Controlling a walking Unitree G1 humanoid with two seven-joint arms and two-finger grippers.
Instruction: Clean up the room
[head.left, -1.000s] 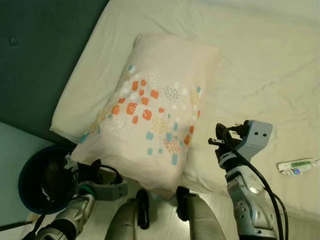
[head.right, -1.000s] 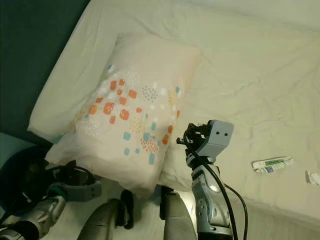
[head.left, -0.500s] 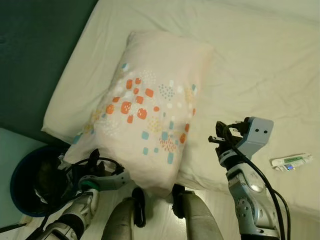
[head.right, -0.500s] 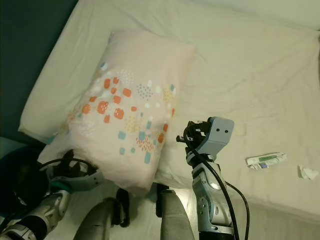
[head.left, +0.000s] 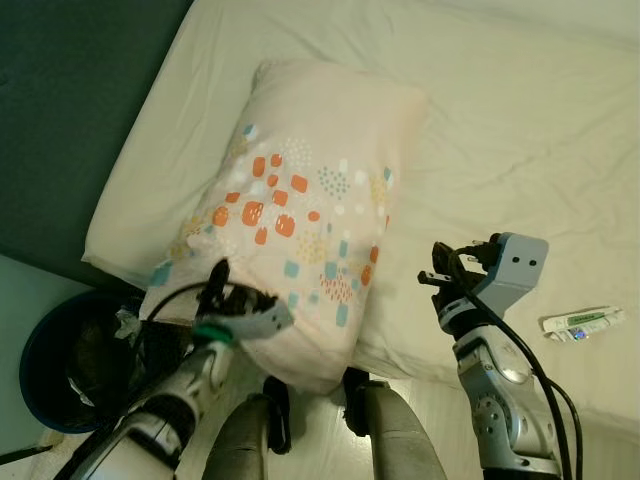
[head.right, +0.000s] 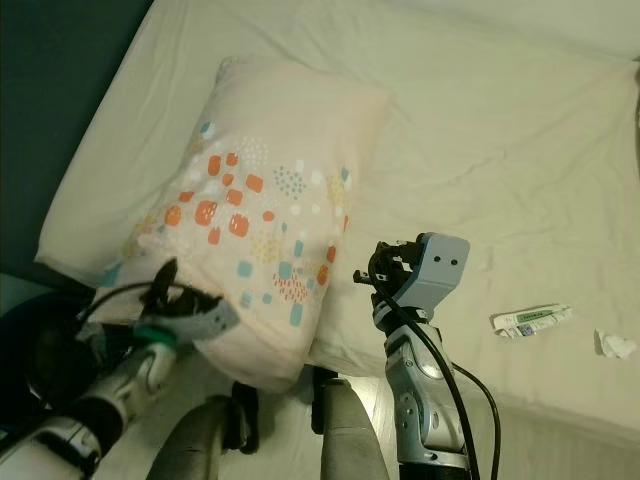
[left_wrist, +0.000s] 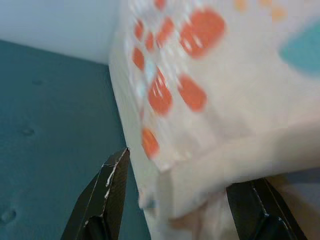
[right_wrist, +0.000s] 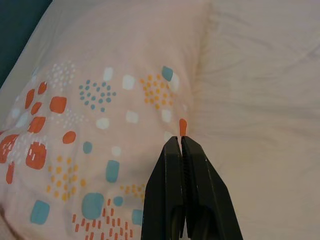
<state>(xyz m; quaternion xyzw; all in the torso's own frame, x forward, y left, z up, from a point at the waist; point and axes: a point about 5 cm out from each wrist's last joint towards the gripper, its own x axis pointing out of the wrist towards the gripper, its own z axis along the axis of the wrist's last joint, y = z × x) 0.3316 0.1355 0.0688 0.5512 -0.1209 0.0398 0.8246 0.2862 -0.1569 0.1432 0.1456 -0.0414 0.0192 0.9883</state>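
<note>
One pillow with orange and teal print lies on the bed, its near end overhanging the mattress edge. The left claw is spread around that near corner (the corner sits between the fingers, contact not discernible). The right claw is pressed together, held above the sheet just beside the pillow's right edge. A small tube lies on the sheet, well apart. A dark blue bin stands on the floor beside the bed.
</note>
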